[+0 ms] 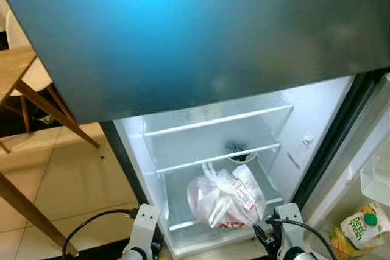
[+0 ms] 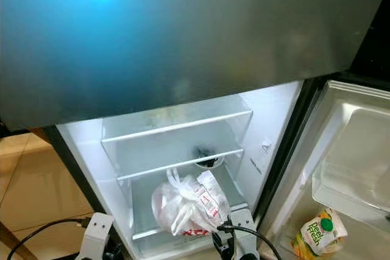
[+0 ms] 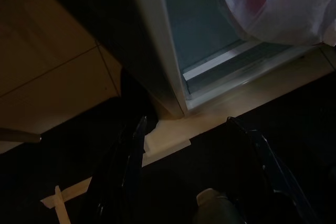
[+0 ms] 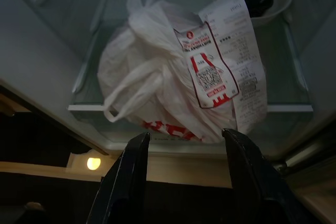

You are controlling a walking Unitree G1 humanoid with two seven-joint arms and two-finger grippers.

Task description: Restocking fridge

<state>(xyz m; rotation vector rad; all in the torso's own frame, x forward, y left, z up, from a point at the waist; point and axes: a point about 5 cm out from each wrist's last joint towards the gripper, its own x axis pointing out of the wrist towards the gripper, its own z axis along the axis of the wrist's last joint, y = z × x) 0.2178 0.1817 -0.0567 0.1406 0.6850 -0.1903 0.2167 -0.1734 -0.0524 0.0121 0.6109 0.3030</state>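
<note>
A white plastic bag (image 4: 173,77) sits on the open fridge's lower glass shelf (image 1: 268,202). The right gripper (image 4: 186,153) hangs before it, fingers spread and empty; the left gripper (image 3: 189,145) likewise gapes near the floor. To finish well, I'd nudge the bag deeper, clear of the shelf edge.

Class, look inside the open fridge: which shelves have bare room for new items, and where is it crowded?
The two upper glass shelves look bare. The lower shelf is crowded: a white plastic bag with a receipt sits at its front and a bowl behind. The juice carton sits in the door bin.
</note>
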